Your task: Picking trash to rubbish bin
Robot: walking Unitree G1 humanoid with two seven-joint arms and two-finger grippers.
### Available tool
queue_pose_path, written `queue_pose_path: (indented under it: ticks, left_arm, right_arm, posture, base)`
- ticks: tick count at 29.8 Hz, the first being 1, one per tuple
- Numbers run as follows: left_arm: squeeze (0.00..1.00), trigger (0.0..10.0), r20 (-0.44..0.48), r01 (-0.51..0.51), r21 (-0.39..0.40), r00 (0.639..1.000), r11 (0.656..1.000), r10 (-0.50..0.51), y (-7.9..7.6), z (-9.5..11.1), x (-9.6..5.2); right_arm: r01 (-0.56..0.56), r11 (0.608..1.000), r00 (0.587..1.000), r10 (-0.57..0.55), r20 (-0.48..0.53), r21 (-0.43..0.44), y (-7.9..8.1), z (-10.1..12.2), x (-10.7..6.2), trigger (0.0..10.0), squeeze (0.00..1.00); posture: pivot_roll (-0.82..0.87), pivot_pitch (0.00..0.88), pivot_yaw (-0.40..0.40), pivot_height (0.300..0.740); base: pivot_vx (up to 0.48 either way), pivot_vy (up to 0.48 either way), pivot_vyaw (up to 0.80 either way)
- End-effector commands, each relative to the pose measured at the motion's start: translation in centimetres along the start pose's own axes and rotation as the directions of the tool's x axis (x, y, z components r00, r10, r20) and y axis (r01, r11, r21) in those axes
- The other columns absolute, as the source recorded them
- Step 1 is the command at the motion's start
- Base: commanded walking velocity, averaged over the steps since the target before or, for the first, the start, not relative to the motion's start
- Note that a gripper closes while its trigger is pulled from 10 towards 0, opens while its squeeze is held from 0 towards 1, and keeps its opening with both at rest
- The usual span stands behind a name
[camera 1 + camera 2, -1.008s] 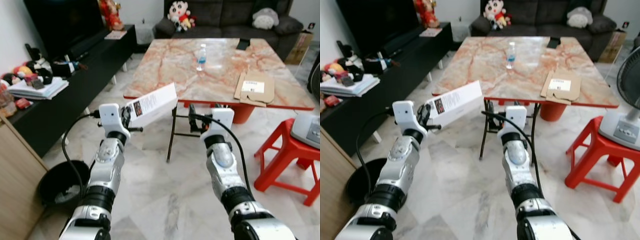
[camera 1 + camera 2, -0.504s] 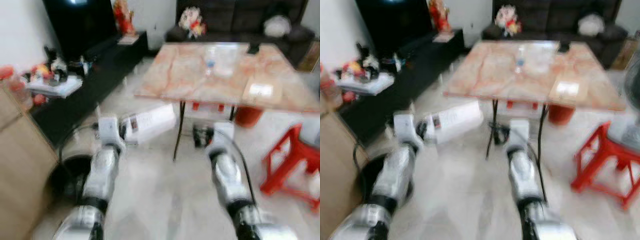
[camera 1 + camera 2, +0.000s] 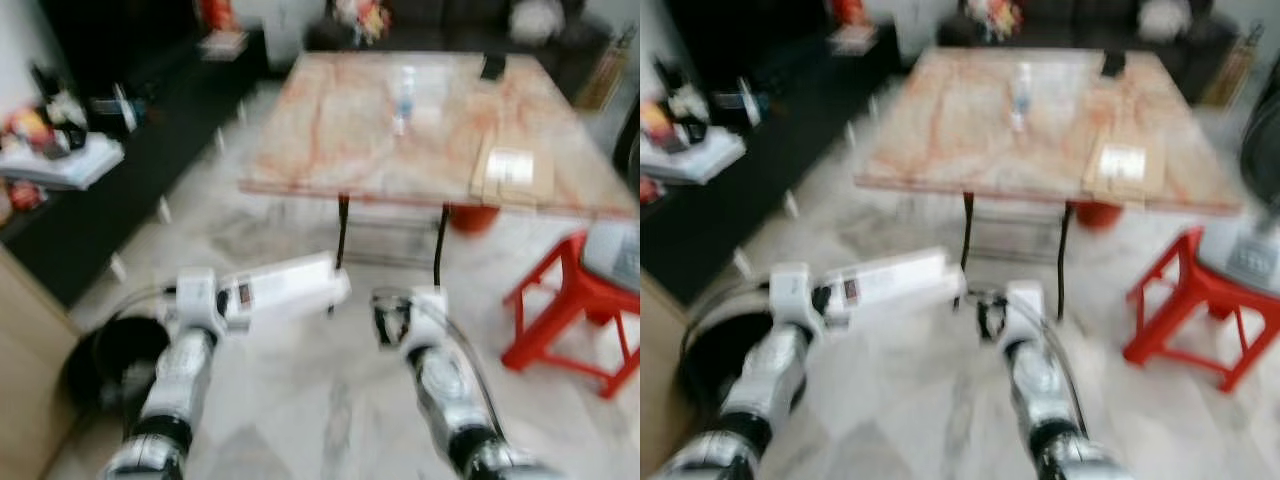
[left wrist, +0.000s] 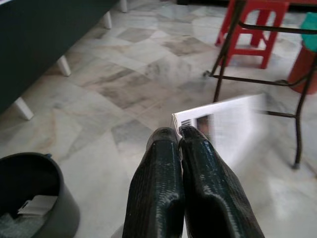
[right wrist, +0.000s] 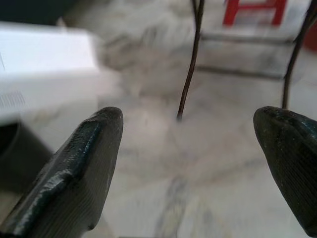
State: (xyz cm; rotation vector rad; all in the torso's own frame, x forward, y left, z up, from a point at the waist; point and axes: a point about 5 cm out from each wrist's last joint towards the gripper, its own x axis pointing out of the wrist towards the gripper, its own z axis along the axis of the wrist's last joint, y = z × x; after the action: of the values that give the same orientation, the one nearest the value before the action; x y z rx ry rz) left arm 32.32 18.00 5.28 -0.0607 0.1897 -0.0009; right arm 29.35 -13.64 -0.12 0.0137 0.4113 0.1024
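Note:
My left gripper (image 3: 232, 303) is shut on one end of a long white carton (image 3: 290, 288) with printed labels; the carton (image 4: 225, 126) juts out level over the marble floor. A black round rubbish bin (image 3: 110, 360) stands on the floor at my lower left, and the same bin (image 4: 29, 193) holds some paper in the left wrist view. My right gripper (image 5: 193, 148) is open with nothing between its fingers, held over the floor in front of the table legs. The head views are blurred.
A marble-topped table (image 3: 330, 130) carries a water bottle (image 3: 403, 95) and flat cardboard (image 3: 512, 170). A red stool (image 3: 570, 310) stands at right. A black TV bench (image 3: 130, 160) with clutter runs along the left, with a wooden cabinet (image 3: 25, 380) beside the bin.
The whole picture has shifted, so the camera moved and tilted down. Both arms sit lower in view. The carton stays in my left gripper, now held more level.

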Motion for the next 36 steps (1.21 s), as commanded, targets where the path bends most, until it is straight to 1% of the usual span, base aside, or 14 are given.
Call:
queue_pose_path:
  ticks: [1,8,11,16,18,22,23,24,27,31,32,33,34,36]
  left_arm:
    - [0.00,10.0,-0.015,-0.009,-0.003,1.000,1.000,0.009,0.2,-0.8,-0.4]
    - [0.00,10.0,-0.041,-0.020,-0.003,0.999,1.000,0.019,0.9,-1.8,-0.9]
    - [0.00,10.0,-0.054,-0.026,-0.017,0.998,1.000,0.025,1.2,-2.4,-1.3]
    - [0.00,10.0,-0.082,-0.042,-0.026,0.996,0.999,0.040,1.8,-3.4,-1.9]
    - [0.00,10.0,-0.069,-0.057,-0.103,0.996,0.993,0.050,2.8,-4.1,-2.8]
    - [0.00,10.0,-0.065,-0.082,-0.154,0.995,0.985,0.072,4.0,-4.7,-3.8]
    - [0.00,10.0,-0.070,-0.103,-0.160,0.993,0.982,0.092,5.0,-5.1,-4.5]
    - [0.00,10.0,-0.091,-0.121,-0.146,0.990,0.982,0.108,5.9,-5.8,-5.5]
    - [0.00,10.0,-0.128,-0.147,-0.139,0.983,0.979,0.130,6.9,-7.0,-6.8]
    - [0.00,10.0,-0.217,-0.165,-0.119,0.967,0.979,0.136,7.4,-8.9,-8.2]
    - [0.00,10.0,-0.295,-0.188,-0.084,0.943,0.978,0.156,7.5,-10.2,-9.0]
    - [0.00,10.0,-0.295,-0.188,-0.084,0.943,0.978,0.156,7.5,-10.2,-9.0]
    - [0.00,10.0,-0.378,-0.242,-0.067,0.904,0.968,0.200,7.8,-11.5,-10.0]
    - [0.00,10.0,-0.431,-0.268,-0.050,0.875,0.962,0.221,7.8,-12.4,-10.7]
  right_arm:
    - [0.015,0.999,0.996,-0.018,-0.089,-0.034,-0.8,-1.9,-0.7,10.0,0.00]
    - [0.045,0.999,0.978,-0.047,-0.203,-0.018,-1.3,-4.8,-2.0,10.0,0.00]
    - [0.053,0.999,0.960,-0.048,-0.276,0.012,-1.4,-6.5,-2.9,10.0,0.00]
    - [0.057,0.998,0.934,-0.054,-0.354,-0.001,-1.5,-8.1,-3.9,10.0,0.00]
    - [0.071,0.997,0.914,-0.069,-0.399,-0.008,-1.8,-9.3,-4.7,10.0,0.00]
    - [0.071,0.997,0.908,-0.066,-0.415,-0.005,-1.9,-9.9,-5.1,10.0,0.00]
    - [0.074,0.997,0.904,-0.068,-0.422,-0.002,-2.0,-10.1,-5.4,10.0,0.00]
    - [0.072,0.997,0.900,-0.066,-0.431,-0.002,-2.0,-10.4,-5.6,10.0,0.00]
    - [0.071,0.997,0.894,-0.066,-0.442,-0.007,-2.0,-10.7,-5.8,10.0,0.00]
    - [0.071,0.997,0.891,-0.067,-0.449,-0.008,-2.1,-10.8,-5.9,10.0,0.00]
    - [0.065,0.998,0.889,-0.064,-0.452,-0.014,-2.1,-10.8,-5.9,10.0,0.00]
    - [0.065,0.998,0.889,-0.064,-0.452,-0.014,-2.1,-10.8,-5.9,10.0,0.00]
    - [0.064,0.998,0.889,-0.064,-0.453,-0.015,-2.0,-10.8,-5.8,10.0,0.00]
    - [0.064,0.998,0.890,-0.064,-0.451,-0.014,-2.0,-10.7,-5.8,10.0,0.00]
  posture:
    - [0.03,0.000,0.046,0.740]
    - [0.03,0.000,0.047,0.740]
    - [0.04,0.000,0.050,0.740]
    - [0.04,0.000,0.052,0.740]
    - [0.05,0.000,0.050,0.740]
    - [0.05,0.000,0.049,0.740]
    - [0.06,0.000,0.047,0.740]
    - [0.06,0.000,0.047,0.740]
    - [0.06,0.000,0.046,0.740]
    - [0.07,0.000,0.038,0.740]
    - [0.07,0.000,0.039,0.740]
    - [0.07,0.000,0.039,0.740]
    - [0.07,0.000,0.039,0.740]
    - [0.07,0.000,0.039,0.740]
  base:
    - [0.326,0.000,0.72]
    - [0.185,0.000,0.62]
    - [0.000,0.000,0.00]
    - [0.000,0.000,0.00]
    - [0.000,0.000,0.00]
    - [0.000,0.000,0.00]
    - [0.000,0.000,0.00]
    - [0.000,0.000,0.00]
    - [0.000,0.000,0.00]
    - [0.000,0.000,0.00]
    - [0.000,0.000,0.00]
    - [0.000,0.000,0.00]
    - [0.000,0.000,0.00]
    - [0.000,0.000,0.00]
